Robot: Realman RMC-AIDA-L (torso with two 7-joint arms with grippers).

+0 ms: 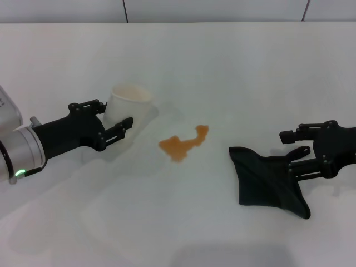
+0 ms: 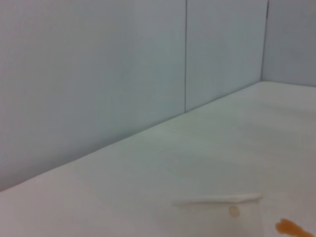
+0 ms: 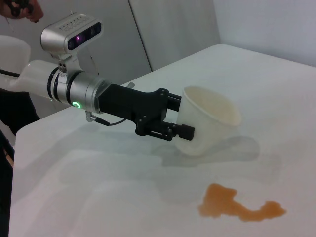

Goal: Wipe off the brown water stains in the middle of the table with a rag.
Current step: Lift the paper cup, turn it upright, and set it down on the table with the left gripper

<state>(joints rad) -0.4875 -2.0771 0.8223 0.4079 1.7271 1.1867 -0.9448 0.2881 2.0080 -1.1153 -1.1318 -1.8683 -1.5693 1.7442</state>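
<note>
The brown water stains point(image 1: 183, 143) are a glossy orange blotch in the middle of the white table point(image 1: 222, 67). They also show in the right wrist view point(image 3: 237, 207). The dark rag point(image 1: 267, 183) lies flat on the table to the right of the stains. My right gripper point(image 1: 296, 151) is open at the rag's right edge, its lower finger close to the cloth. My left gripper point(image 1: 115, 115) is shut on a whitish plastic cup point(image 1: 128, 108), held tilted just left of the stains. It also shows in the right wrist view point(image 3: 175, 118).
The table's far edge meets a grey panelled wall point(image 1: 222, 8). In the left wrist view the cup's rim point(image 2: 217, 199) and a tip of the stain point(image 2: 291, 227) show low in the picture.
</note>
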